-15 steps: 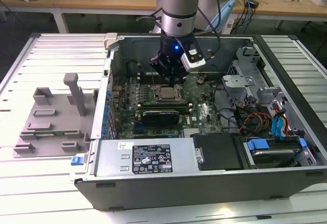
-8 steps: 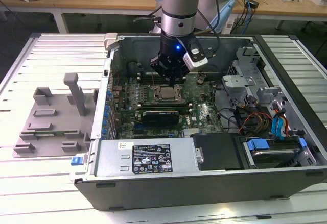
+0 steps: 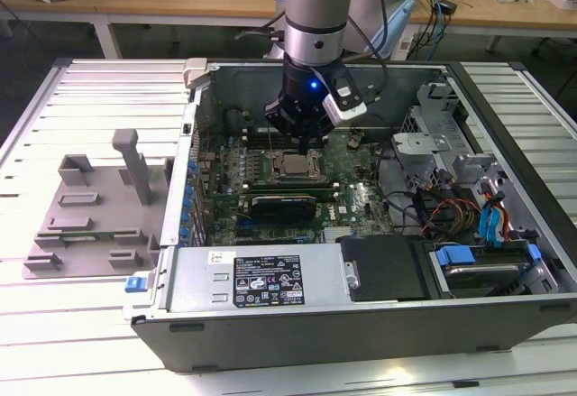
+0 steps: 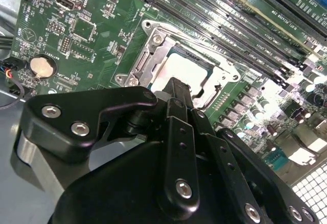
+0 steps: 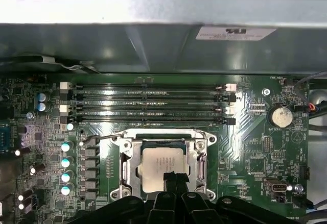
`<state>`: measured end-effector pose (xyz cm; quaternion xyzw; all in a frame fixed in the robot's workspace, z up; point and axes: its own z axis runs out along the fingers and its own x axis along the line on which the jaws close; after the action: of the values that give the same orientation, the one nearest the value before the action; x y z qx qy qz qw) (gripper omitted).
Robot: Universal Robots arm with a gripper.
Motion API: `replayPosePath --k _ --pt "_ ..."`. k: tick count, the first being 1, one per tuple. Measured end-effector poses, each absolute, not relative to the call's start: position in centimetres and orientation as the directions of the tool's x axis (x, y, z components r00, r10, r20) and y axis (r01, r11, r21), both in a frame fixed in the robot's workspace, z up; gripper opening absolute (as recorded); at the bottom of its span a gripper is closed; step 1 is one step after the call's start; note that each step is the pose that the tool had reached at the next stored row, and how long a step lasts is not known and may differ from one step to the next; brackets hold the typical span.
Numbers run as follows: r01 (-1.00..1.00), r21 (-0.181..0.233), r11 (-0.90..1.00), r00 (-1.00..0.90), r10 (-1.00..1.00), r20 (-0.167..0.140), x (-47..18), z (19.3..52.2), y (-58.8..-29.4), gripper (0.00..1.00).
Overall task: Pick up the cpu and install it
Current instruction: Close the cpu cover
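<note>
We see the silvery, pale-edged square cpu [image 3: 296, 164] seated in its socket [image 5: 125, 167], mid-frame in the exterior view. The gripper [image 5: 173, 177] just over it is closed and empty. The computer case [image 3: 361, 346] sits on a white slatted table [image 3: 63, 351].

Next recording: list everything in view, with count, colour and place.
cpu: one, silvery-grey, lying in the socket frame, under the gripper.
socket frame: one, silvery metal, around the cpu.
motherboard: one, green, inside the case.
memory slots: eight, black, four on either side of the socket frame.
coin cell: one, silver, on the motherboard.
computer case: one, dark grey, open, on the table.
fixture block: one, grey, on the table, at the exterior view's left of the case.
table: one, pale, slatted.
gripper: one, black, tip at the cpu's top.
arm: one, silver-grey, reaching down into the case.
</note>
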<state>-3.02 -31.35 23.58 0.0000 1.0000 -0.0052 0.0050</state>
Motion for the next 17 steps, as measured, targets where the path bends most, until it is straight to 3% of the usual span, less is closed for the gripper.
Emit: replayPosePath --k 17 --pt "-0.054 -0.010 0.999 -0.998 -0.054 -0.012 -6.0 22.2 -31.6 0.11"
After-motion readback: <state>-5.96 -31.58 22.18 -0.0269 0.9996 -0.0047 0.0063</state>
